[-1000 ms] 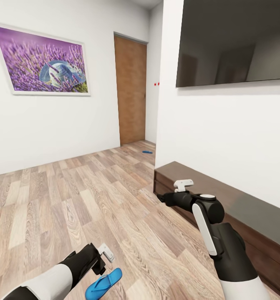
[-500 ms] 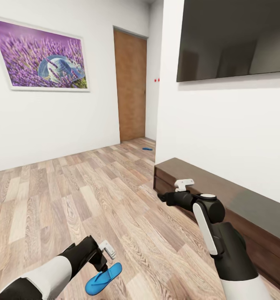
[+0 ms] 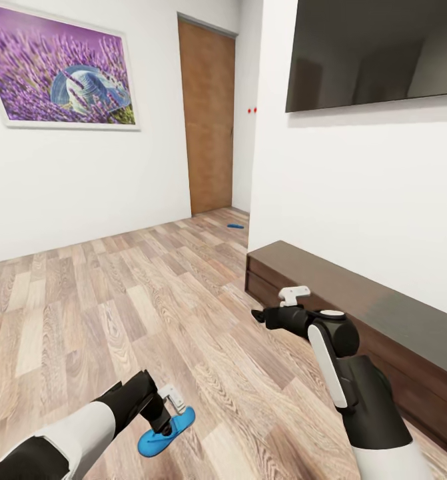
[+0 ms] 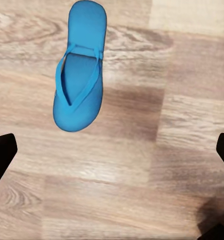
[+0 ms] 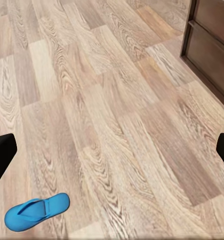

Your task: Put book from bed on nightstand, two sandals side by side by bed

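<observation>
A wood-plank floor (image 3: 116, 300) is spread across the frame, with a long dark cabinet (image 3: 356, 320) at right. A blue sandal (image 3: 166, 424) is seen at lower left, beneath the left gripper (image 3: 173, 400), whose jaws are spread. The right gripper (image 3: 276, 308) jaws are also spread. A second sandal (image 3: 235, 226) is seen near the door (image 3: 206, 117).

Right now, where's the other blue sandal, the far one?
In the head view the far sandal lies on the wood floor near the brown door, beside the white wall's corner, well beyond the long dark cabinet.
</observation>
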Robot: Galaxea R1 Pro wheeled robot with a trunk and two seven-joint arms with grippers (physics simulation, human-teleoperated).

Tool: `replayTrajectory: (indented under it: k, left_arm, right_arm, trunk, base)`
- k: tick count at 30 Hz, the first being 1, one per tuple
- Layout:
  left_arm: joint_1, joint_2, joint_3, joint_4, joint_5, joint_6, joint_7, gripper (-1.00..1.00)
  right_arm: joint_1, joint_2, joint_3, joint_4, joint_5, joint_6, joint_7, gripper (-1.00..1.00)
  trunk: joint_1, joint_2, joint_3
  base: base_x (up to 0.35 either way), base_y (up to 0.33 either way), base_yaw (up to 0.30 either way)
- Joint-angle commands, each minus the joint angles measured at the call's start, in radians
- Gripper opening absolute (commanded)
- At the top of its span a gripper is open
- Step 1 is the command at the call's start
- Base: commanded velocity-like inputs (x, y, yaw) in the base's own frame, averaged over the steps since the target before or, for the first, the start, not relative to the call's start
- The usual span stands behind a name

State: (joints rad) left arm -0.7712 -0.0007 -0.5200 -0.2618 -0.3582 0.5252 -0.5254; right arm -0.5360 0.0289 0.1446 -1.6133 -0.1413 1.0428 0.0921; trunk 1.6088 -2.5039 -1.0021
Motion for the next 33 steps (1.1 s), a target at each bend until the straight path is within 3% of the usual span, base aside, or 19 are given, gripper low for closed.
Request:
replayTrajectory:
  k: [1, 9, 18, 29, 33]
  left_arm:
    - [0.000, 0.000, 0.003, -0.002, -0.011, 0.004, -0.010, 1.00]
    - [-0.002, 0.003, 0.004, -0.002, -0.015, 0.005, -0.018, 1.00]
    - [0.002, 0.016, 0.007, -0.005, -0.015, 0.006, -0.014, 1.00]
    - [0.011, 0.015, 0.013, -0.004, -0.010, 0.006, 0.092, 1.00]
    - [0.012, 0.013, 0.014, -0.004, -0.009, 0.006, 0.101, 1.00]
  right_arm:
    - [-0.001, 0.000, -0.001, -0.001, -0.001, 0.004, 0.001, 1.00]
    - [-0.002, 0.000, 0.000, -0.001, -0.001, 0.004, 0.001, 1.00]
    - [0.004, -0.001, 0.000, 0.000, -0.001, 0.004, 0.001, 1.00]
    - [0.007, -0.001, -0.006, 0.000, -0.001, 0.004, 0.000, 1.00]
    - [0.007, -0.001, -0.006, 0.000, -0.001, 0.004, 0.000, 1.00]
  trunk:
    - [0.000, -0.001, -0.005]
    - [0.004, -0.003, -0.036]
    - [0.004, -0.003, -0.036]
    - [0.004, -0.003, -0.036]
    - [0.004, -0.003, -0.036]
  base:
    - [0.000, 0.000, 0.000]
    - [0.000, 0.000, 0.000]
    - [0.000, 0.000, 0.000]
    - [0.054, 0.120, 0.000]
    - [0.198, 0.219, 0.000]
